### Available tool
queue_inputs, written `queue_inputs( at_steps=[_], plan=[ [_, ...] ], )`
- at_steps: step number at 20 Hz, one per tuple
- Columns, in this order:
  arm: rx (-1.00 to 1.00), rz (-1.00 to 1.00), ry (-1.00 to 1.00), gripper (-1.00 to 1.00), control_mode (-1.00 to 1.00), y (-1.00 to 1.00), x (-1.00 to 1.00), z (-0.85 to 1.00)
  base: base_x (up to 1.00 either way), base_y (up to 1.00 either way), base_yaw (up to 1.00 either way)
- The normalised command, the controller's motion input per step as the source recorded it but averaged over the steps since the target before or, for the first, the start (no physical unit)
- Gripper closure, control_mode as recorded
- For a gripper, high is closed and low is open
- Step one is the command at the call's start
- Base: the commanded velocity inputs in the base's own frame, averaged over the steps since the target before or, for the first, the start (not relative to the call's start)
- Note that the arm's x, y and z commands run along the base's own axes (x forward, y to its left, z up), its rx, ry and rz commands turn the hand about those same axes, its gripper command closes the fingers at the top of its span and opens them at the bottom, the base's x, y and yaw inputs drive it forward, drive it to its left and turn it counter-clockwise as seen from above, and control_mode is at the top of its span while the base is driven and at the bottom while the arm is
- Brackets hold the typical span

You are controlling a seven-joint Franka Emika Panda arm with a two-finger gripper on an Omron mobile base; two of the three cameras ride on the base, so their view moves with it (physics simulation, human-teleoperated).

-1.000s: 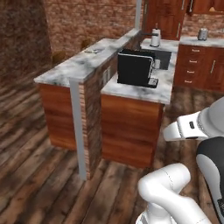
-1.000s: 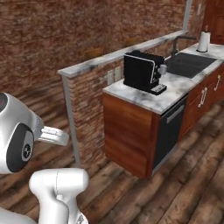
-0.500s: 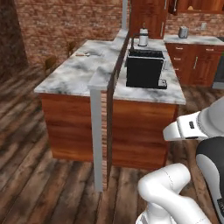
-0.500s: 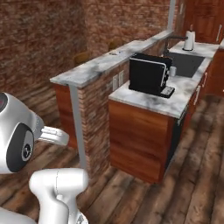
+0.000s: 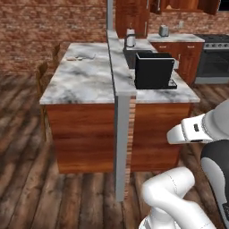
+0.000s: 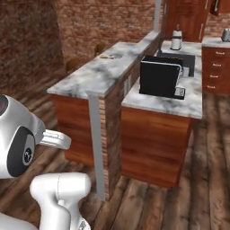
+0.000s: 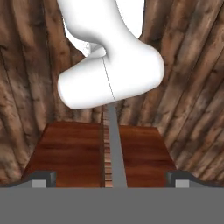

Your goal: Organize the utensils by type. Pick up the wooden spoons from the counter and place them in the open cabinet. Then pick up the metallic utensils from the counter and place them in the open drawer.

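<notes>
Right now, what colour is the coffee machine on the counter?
Black. The coffee machine shows best in the right base view, standing on the white marble counter.

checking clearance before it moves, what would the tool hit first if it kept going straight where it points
Probably the end face of the counter, around its grey ledge post; the open tool aims there, though depth is unclear.

— What's the counter made of from where you sit?

— I see white marble with grey veins, smooth and faintly glossy, over a reddish-brown wood base with a soft sheen. A matt grey post runs up its end beside rough red brick.

— And the floor?

— I'd call it dark, coarse-grained planks. The coffee machine looks like matt black plastic; the kettle behind it reads as polished metal.
</notes>
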Motion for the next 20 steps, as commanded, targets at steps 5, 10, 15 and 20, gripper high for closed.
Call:
queue_inputs(
  at_steps=[5, 10, 15, 20],
  plan=[
    [0.00, 0.00, 0.00, -1.00, 1.00, 0.00, 0.00, 0.00, 0.00, 1.00, -0.36],
    [0.00, 0.00, 0.00, -1.00, 1.00, 0.00, 0.00, 0.00, 0.00, 1.00, -0.35],
    [0.00, 0.00, 0.00, -1.00, 1.00, 0.00, 0.00, 0.00, 0.00, 1.00, -0.36],
    [0.00, 0.00, 0.00, -1.00, 1.00, 0.00, 0.00, 0.00, 0.00, 1.00, -0.36]
  ],
)
